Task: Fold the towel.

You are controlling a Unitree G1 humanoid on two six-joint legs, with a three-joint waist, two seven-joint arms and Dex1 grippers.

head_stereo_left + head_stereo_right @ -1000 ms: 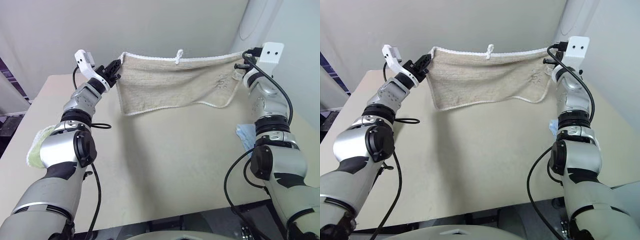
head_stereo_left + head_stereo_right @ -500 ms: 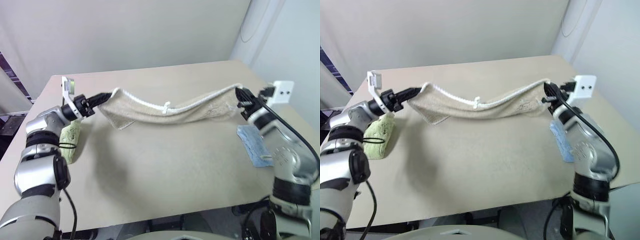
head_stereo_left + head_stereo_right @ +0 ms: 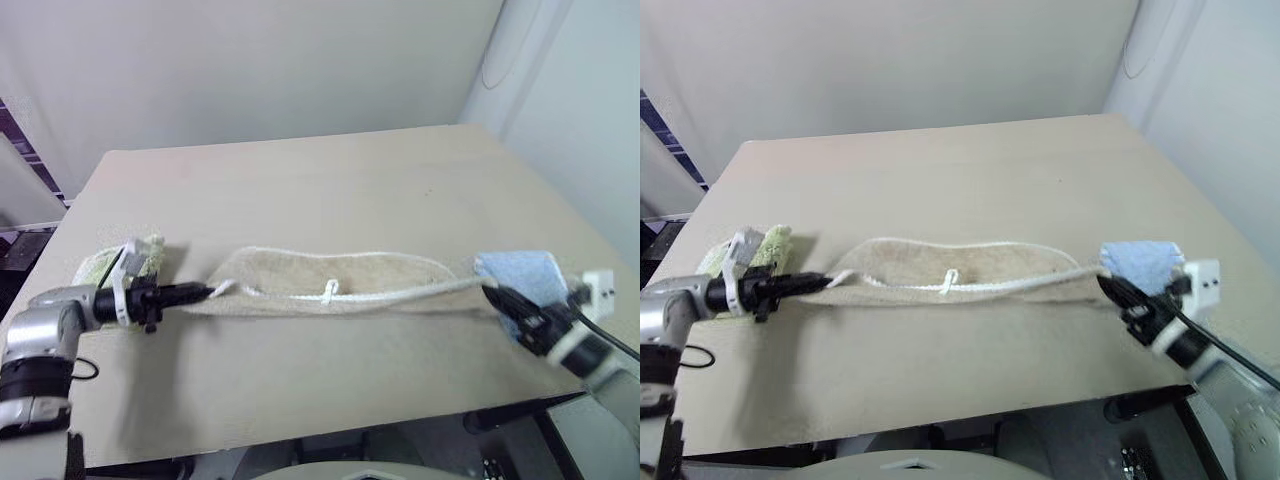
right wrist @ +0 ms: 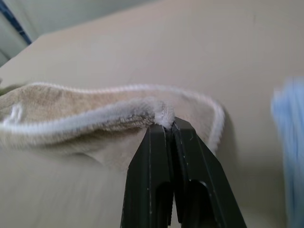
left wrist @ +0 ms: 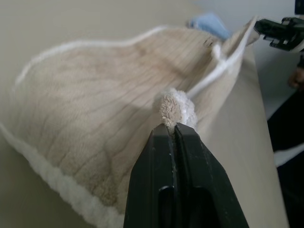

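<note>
Towel (image 3: 335,283) fabric is lying across the middle of the table (image 3: 330,190) in the left eye view, stretched between the left claw (image 3: 205,292) and the right claw (image 3: 492,291), its white corded edge and small loop sagging along the near side. A light green towel (image 3: 120,262) is sitting beside the left arm, a light blue one (image 3: 525,275) beside the right.

Seen from the left wrist, that claw is pinching one tufted corner, fingers (image 5: 159,166) pressed together on it.

Seen from the right wrist, the other claw (image 4: 164,124) is pinching the opposite corner likewise.

Being soft, limp and light, the cloth is likely to droop wherever unsupported, so corners along the corded edging look the surest hold.
</note>
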